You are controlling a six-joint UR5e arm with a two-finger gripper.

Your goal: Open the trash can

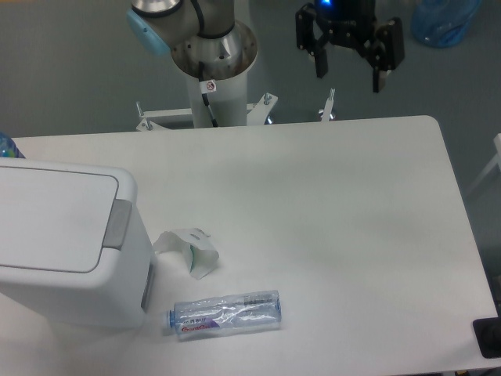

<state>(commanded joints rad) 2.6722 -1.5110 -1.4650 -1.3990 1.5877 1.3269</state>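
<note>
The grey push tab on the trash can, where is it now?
The grey push tab sits on the right edge of the trash can lid, at the table's left side, just left of the crumpled white paper.

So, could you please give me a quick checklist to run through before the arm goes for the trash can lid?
1. Tool open and holding nothing: ok.
2. Trash can lid shut, task not yet done: ok.
3. Grey push tab uncovered: ok.
4. Tool near the tab: not ok, it hangs beyond the table's far edge.
5. Crushed bottle and crumpled white piece clear of the tab: ok.
</note>
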